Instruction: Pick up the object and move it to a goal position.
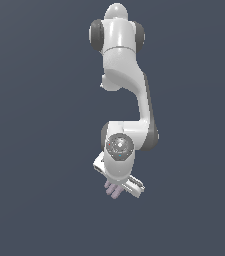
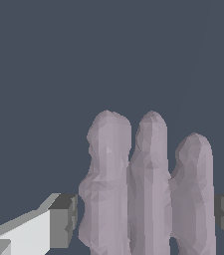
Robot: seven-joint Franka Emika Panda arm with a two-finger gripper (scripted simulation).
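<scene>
bundle held at the claw

the white gripper (image 1: 118,189) sits low in the exterior frame, just right of centre, its grey fingers (image 2: 63,219) clamped on the object (image 2: 148,189), three pale pinkish rods side by side, their rounded ends poking out (image 1: 114,190).

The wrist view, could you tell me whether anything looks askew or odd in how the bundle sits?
Nothing stands out. The bundle of three rounded rods sits between the pincer's fingers, rods side by side and roughly parallel. In the exterior view it pokes out below the pincer. Whether the pads touch it cannot be told.
</scene>
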